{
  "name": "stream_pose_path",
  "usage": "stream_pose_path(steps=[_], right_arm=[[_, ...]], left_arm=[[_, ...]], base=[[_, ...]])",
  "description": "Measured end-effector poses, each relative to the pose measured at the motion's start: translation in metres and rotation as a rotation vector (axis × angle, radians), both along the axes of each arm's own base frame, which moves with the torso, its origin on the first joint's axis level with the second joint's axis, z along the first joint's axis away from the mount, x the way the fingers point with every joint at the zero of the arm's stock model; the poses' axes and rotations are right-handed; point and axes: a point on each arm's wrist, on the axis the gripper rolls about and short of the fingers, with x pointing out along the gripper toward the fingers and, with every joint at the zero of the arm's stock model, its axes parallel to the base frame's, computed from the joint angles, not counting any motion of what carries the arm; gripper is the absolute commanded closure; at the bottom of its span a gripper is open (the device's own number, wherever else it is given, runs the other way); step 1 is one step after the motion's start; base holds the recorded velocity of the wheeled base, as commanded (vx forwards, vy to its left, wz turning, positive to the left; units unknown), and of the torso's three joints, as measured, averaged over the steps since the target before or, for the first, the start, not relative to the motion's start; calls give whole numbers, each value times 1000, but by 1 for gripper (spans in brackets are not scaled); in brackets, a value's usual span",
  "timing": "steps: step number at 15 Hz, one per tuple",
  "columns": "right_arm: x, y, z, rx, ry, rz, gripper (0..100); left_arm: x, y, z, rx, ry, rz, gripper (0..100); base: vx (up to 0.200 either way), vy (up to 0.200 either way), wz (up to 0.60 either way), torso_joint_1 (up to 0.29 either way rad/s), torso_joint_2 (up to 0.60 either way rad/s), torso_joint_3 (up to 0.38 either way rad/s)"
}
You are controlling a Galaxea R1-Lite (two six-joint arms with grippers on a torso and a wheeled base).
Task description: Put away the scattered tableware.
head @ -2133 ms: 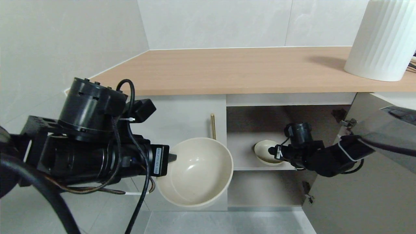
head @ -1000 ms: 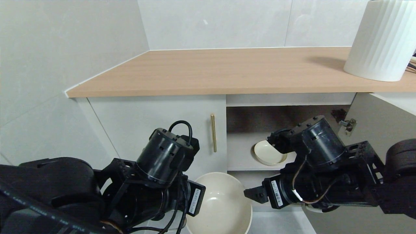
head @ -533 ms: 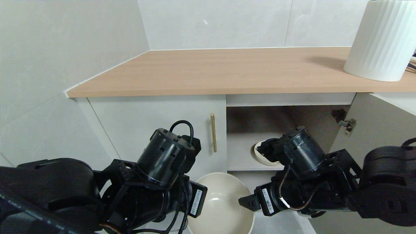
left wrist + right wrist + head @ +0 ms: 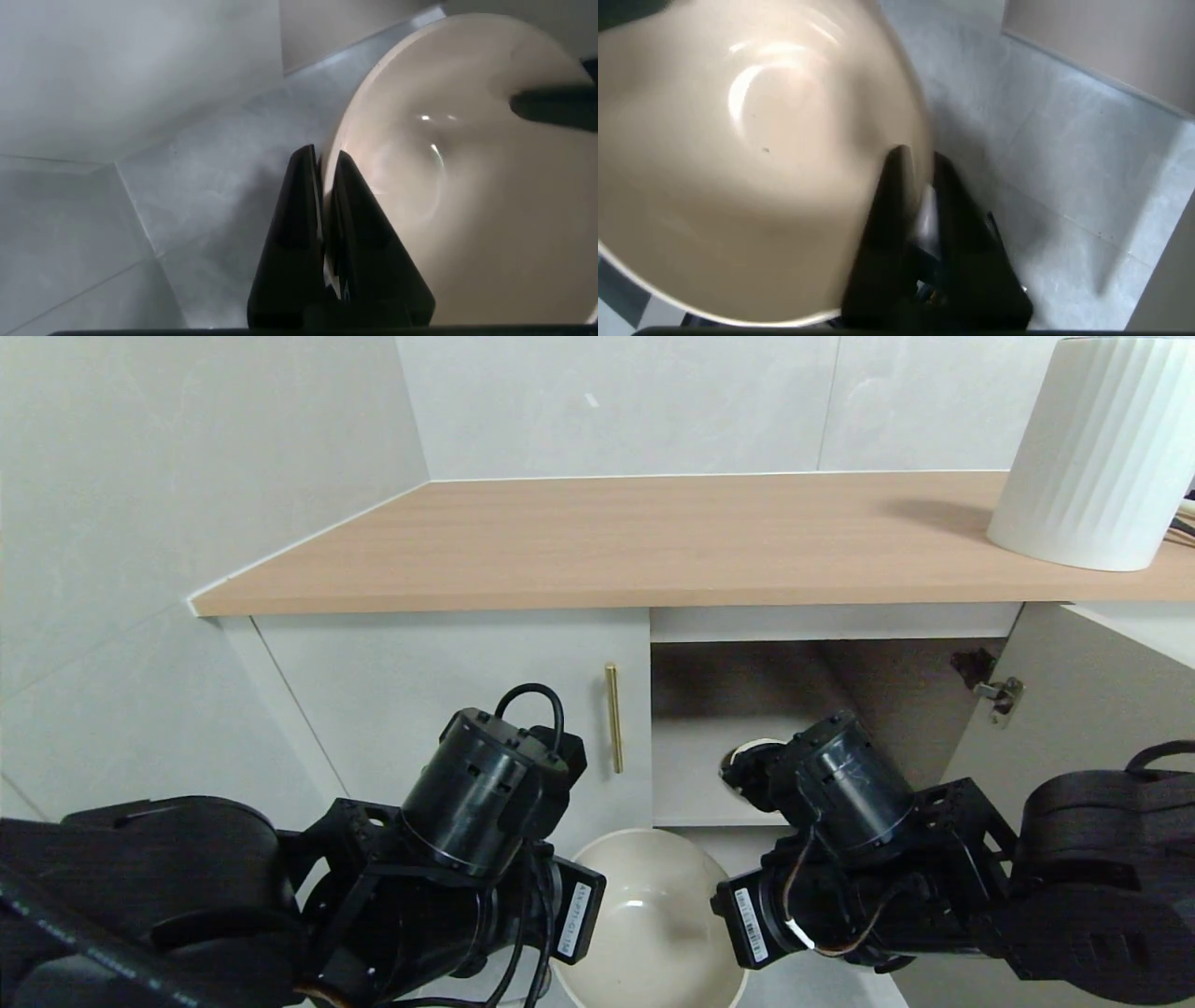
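1. While the bowl [image 4: 644, 924] hangs low in front of the cupboard [image 4: 448, 691], over the floor [image 4: 206, 187], my left gripper [image 4: 322, 177] is clamped on its left rim, one finger inside and one outside.
2. The bowl sits between my two grippers with its hollow facing up toward me. It is below the open shelf [image 4: 686, 775] and not yet on it.
3. My right gripper [image 4: 923, 187] straddles the opposite rim and looks pinched onto it, so both grippers share the one bowl.
4. Up and to the right, a small dish [image 4: 747, 748] already lies on the shelf, only its edge showing. The door [image 4: 1074, 709] stands open.
5. Risks, as I judge them:
   - If either gripper pulls while both grip, the smooth rim may slip out or be strained.
   - If the left lets go before the right holds firmly, the bowl tips and drops to the floor.
   - On the way in, the bowl could knock the small dish or catch the shelf edge.
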Motion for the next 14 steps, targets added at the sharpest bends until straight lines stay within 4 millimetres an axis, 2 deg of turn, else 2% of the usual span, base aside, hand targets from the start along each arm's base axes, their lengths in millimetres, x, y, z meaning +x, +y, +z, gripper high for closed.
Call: stream_pose_path(steps=[4,5,10,12,14], right_arm=[[-1,0,-1,-7,2,3,100],[-1,0,-1,-7,2,2,100],[1,1,-6,-24,15,-6,100],[15,-1,-14,-10,20,-52,100],[41,-7,-24,39,14,-152,100]], left_arm=[[1,0,-2,9,0,6,100],[1,0,-2,13,0,7,0],[1,1,-3,24,-7,19,0],[1,0,-3,20,-10,18,0],[1,0,-3,19,-10,17,0]], base=[[0,0,0,0,0,0],[0,0,0,0,0,0],[0,0,0,0,0,0],[0,0,0,0,0,0],[0,0,0,0,0,0]])
